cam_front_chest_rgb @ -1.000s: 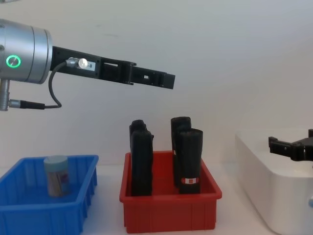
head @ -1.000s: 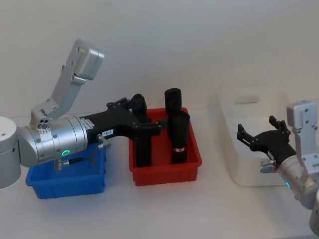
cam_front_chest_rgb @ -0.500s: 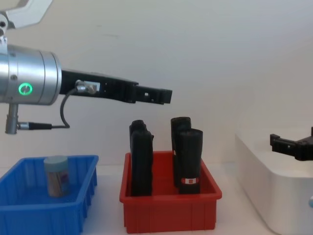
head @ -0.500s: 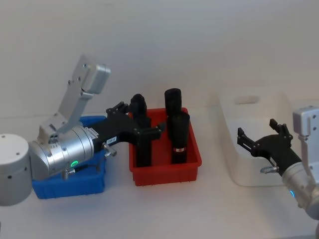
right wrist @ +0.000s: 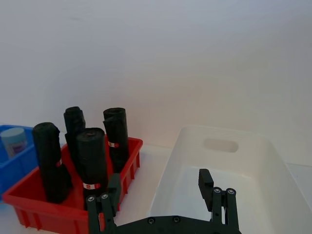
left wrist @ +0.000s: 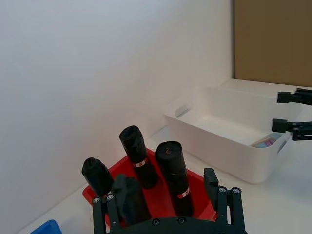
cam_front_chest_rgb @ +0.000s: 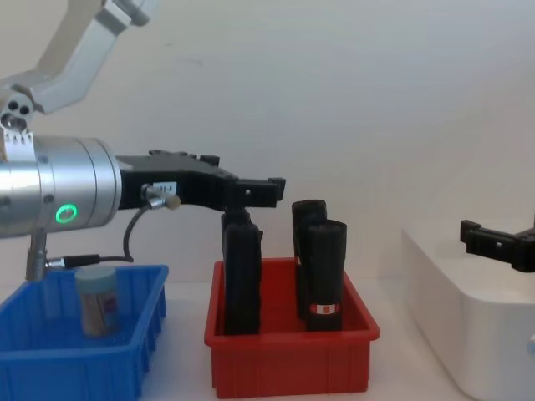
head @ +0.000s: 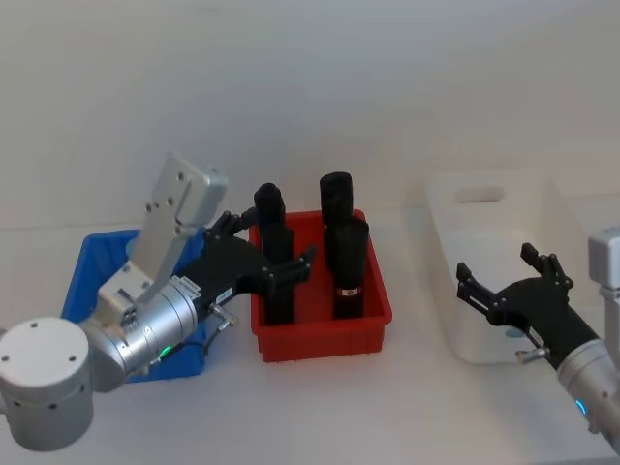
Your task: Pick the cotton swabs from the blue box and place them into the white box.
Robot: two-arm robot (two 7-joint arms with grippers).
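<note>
Head view: my left gripper reaches from above the blue box out over the left part of the red box. Jaws released, nothing in them, tips up by the black rolls. My right gripper hovers at the near end of the white box, jaws spread wide, empty too. Left wrist view: rolls stand upright in the red box right ahead of my left jaws. A small pale thing lies on the white box's floor, can't tell what. Right wrist view: white box ahead of my right jaws. One cotton swab jar stands upright in the blue box, w/ the red box btw it and the white one. Chest view: same jar sits inside the blue box on the worktop, left gripper well above it and off to its right, not touching.
</note>
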